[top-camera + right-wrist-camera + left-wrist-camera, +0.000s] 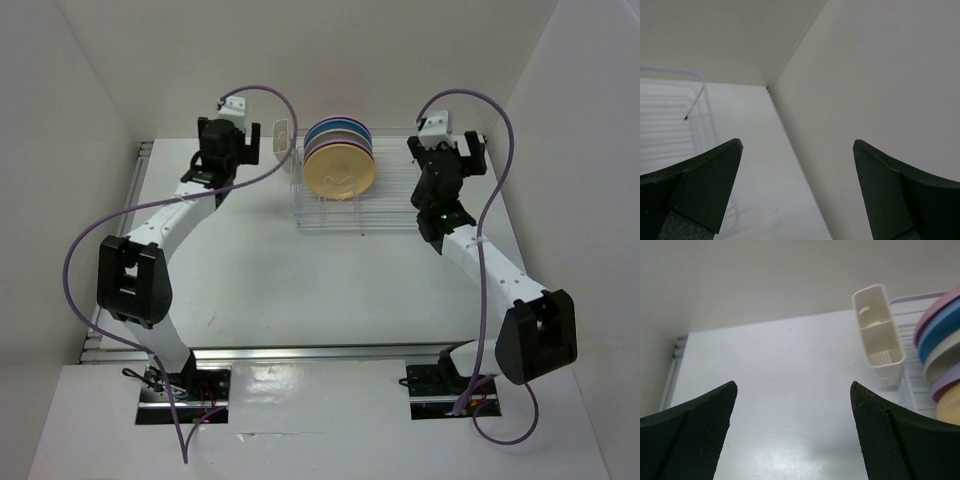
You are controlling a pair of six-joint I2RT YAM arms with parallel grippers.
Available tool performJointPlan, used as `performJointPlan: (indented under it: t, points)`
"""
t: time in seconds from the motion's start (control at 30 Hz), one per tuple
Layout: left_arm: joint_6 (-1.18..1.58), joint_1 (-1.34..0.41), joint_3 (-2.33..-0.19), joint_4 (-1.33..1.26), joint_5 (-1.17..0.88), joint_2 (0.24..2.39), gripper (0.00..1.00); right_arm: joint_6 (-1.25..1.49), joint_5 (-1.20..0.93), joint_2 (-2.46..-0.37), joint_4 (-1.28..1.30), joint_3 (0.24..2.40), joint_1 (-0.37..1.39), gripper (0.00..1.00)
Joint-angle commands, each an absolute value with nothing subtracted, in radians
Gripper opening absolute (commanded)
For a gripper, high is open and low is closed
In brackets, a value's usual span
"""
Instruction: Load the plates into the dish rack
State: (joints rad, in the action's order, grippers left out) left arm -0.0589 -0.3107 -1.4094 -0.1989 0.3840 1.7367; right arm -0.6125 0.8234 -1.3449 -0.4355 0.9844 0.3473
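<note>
The plates (340,160) stand on edge in a row in the left part of the dish rack (385,195), the orange-yellow one in front. In the left wrist view their rims show at the right edge: pink (940,307), blue (940,335), cream-white (945,357), purple (947,380) and orange-yellow (950,407). The cream cutlery cup (879,332) hangs on the rack's left end. My left gripper (235,140) is open and empty, left of the cup. My right gripper (455,150) is open and empty, at the rack's right end; rack wires (670,110) show on its left.
White walls enclose the table on three sides; the right wall (880,90) is close to my right gripper. A metal rail (140,175) runs along the left edge of the table. Purple cables (270,95) loop over both arms.
</note>
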Motion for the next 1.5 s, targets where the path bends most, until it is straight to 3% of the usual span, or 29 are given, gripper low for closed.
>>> performJointPlan:
  t: [0.0, 0.07, 0.17, 0.37, 1.47]
  points:
    - [0.23, -0.255, -1.493, 0.03, 0.197, 1.669, 0.99, -0.738, 0.77, -1.267, -0.568, 1.1, 0.31, 1.0]
    - [0.194, -0.223, -1.599, 0.135, 0.012, 1.738, 1.0, -0.706, 0.753, -1.267, -0.526, 1.159, 0.31, 1.0]
    - [0.207, -0.212, -1.706, 0.137, -0.107, 1.755, 1.0, -0.409, 0.683, -1.267, -0.213, 1.265, 0.31, 1.0]
    - [0.261, -0.19, -1.816, 0.091, -0.296, 1.787, 1.0, -0.278, 0.709, -1.267, -0.092, 1.287, 0.31, 1.0]
    - [0.253, -0.199, -1.815, 0.003, -0.21, 1.779, 1.0, -0.416, 0.744, -1.255, -0.241, 1.232, 0.31, 1.0]
